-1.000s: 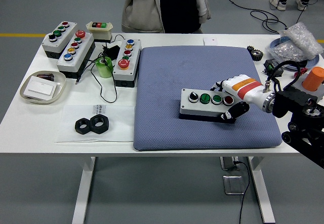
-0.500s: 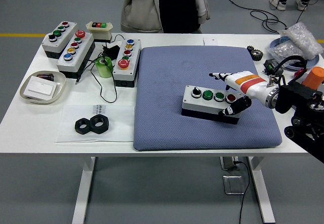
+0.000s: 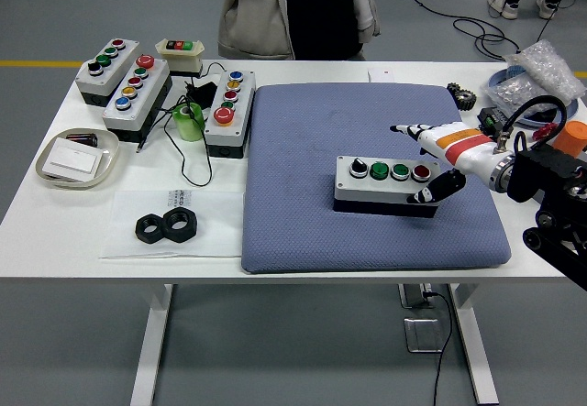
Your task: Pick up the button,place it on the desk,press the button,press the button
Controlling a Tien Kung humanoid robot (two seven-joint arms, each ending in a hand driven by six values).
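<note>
1. Right hand (image 3: 438, 154): white shell with an orange band and a red stripe across its back.
2. Fingers (image 3: 408, 131): white with black tips; the thumb (image 3: 437, 191) is mostly black with a white patch.
3. Wrist (image 3: 500, 170): a short silver metal ring joins the hand to the arm.
4. Right arm (image 3: 550, 195): black, blocky housings with round joint covers.
5. Cable (image 3: 525, 113): 1 black cable loops in an arc above the wrist.
6. Person (image 3: 298, 7): pale beige jacket hanging open over dark clothing.
</note>
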